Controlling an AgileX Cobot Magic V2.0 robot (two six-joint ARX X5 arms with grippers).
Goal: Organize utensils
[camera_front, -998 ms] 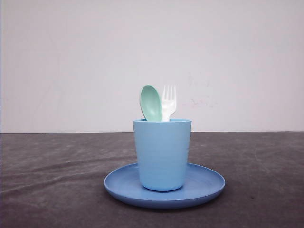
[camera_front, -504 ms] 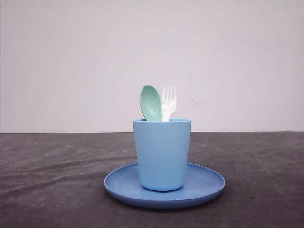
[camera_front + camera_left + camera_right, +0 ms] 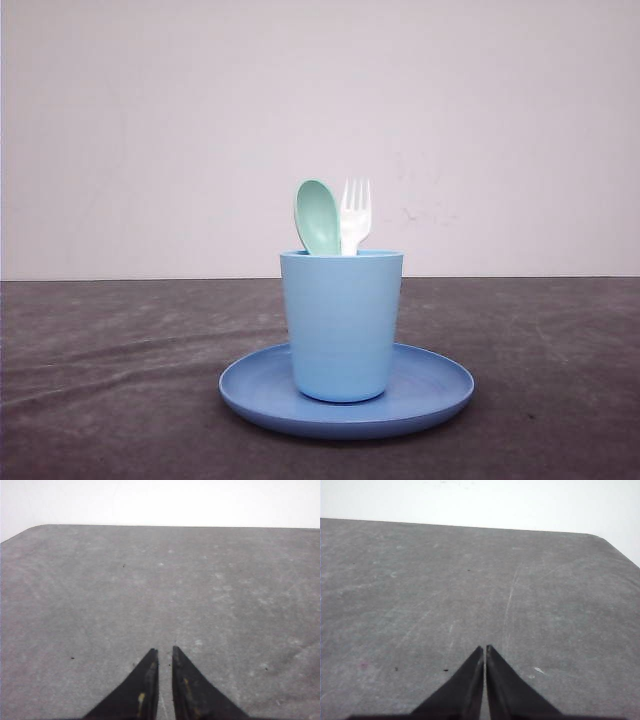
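Note:
In the front view a mint-green spoon [image 3: 317, 216] and a white fork [image 3: 355, 215] stand upright side by side in a light blue cup [image 3: 341, 324], heads above the rim, handles hidden inside. The cup stands on a blue round plate [image 3: 440, 390]. My left gripper [image 3: 164, 651] hangs over bare grey table with its black fingers nearly together, a narrow gap between them and nothing held. My right gripper [image 3: 484, 648] is shut, its fingers almost touching, also over bare table.
The dark grey table [image 3: 110, 380] stretches to both sides of the plate. A white wall [image 3: 150, 130] stands behind. The table's rounded corners show in the wrist views [image 3: 30, 530] [image 3: 605, 537].

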